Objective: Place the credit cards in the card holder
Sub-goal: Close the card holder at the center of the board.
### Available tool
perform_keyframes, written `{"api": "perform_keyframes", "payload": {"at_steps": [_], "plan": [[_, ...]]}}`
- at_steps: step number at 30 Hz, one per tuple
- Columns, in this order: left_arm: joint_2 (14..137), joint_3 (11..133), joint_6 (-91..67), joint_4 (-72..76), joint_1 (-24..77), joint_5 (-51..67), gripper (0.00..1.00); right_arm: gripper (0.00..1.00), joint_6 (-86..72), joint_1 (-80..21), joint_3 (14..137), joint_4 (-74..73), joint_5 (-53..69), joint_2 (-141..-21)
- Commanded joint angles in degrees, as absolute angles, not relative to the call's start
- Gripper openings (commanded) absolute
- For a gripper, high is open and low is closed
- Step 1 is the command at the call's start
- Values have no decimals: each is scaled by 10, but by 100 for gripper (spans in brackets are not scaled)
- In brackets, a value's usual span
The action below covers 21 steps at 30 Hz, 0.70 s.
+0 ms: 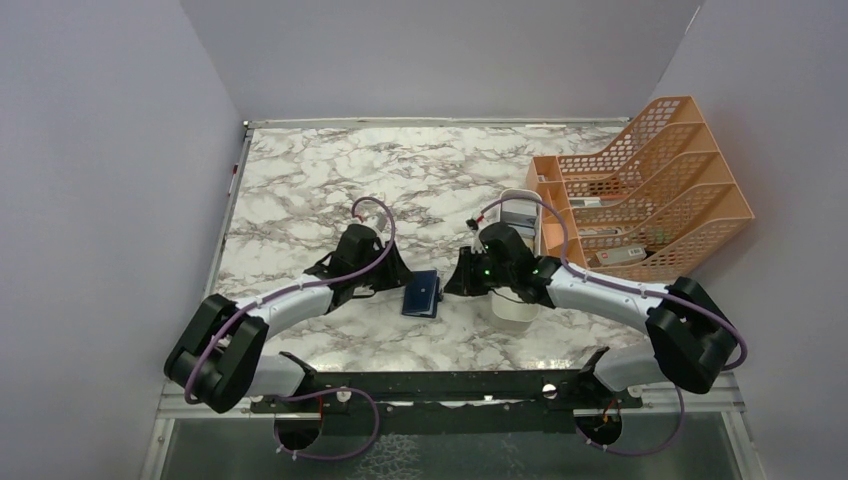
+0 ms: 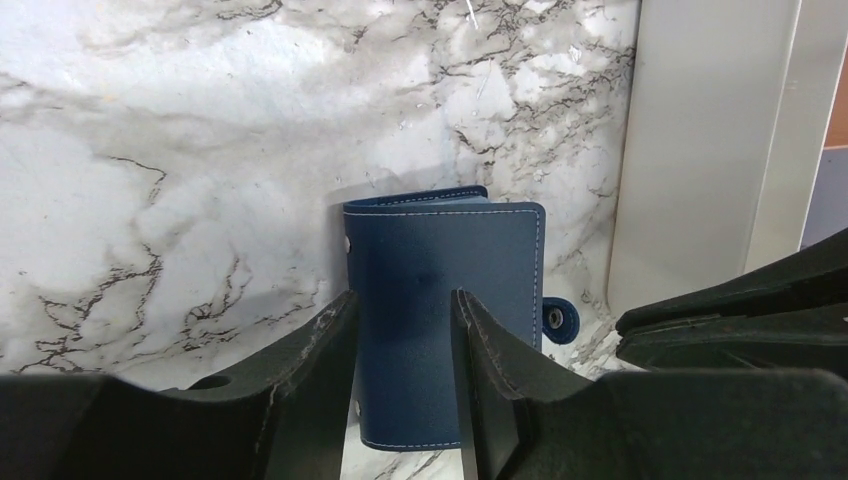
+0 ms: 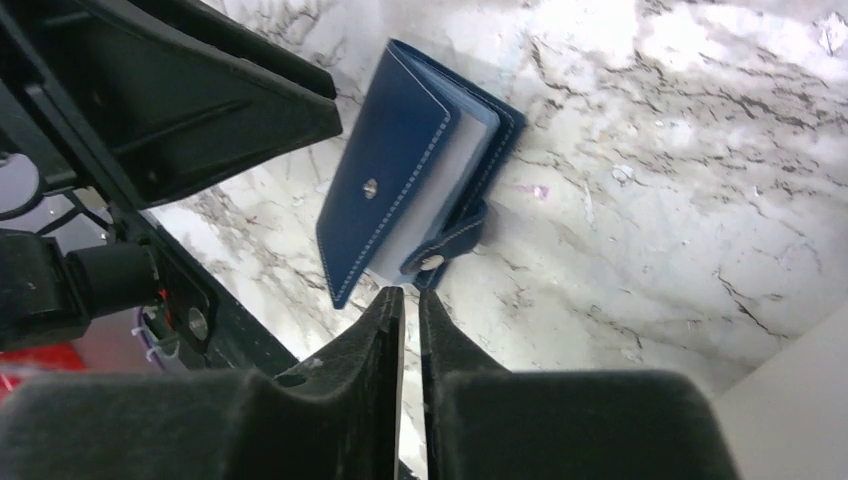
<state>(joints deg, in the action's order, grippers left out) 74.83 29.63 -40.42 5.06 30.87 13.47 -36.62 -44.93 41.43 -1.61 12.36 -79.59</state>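
Observation:
The navy-blue card holder [image 1: 421, 294] lies folded on the marble table between my two grippers. Its cover stands slightly ajar over pale inner sleeves, and its snap tab [image 3: 445, 250] hangs unfastened. My left gripper [image 2: 403, 297] hovers over the card holder [image 2: 440, 260], open, with the case lying on the table below the gap between its jaws. My right gripper [image 3: 410, 292] has its jaws nearly together with nothing between them, its tips just short of the tab. In the top view the left gripper [image 1: 383, 288] and right gripper [image 1: 455, 281] flank the holder. The credit cards are hidden.
A long white tray [image 1: 512, 310] lies right of the holder, partly under my right arm, and shows as a pale wall [image 2: 700, 150] in the left wrist view. An orange mesh file rack [image 1: 650, 190] stands at the back right. Grey walls close the sides.

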Motion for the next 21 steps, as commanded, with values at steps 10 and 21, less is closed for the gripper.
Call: {"api": "perform_keyframes", "payload": {"at_steps": [10,21], "plan": [[780,302,-393,88,327,181,26,14,-412,-453,392,23,89,-811],[798,294,-377,92,333,144,24,11,-430,-454,380,65,102,-844]]}}
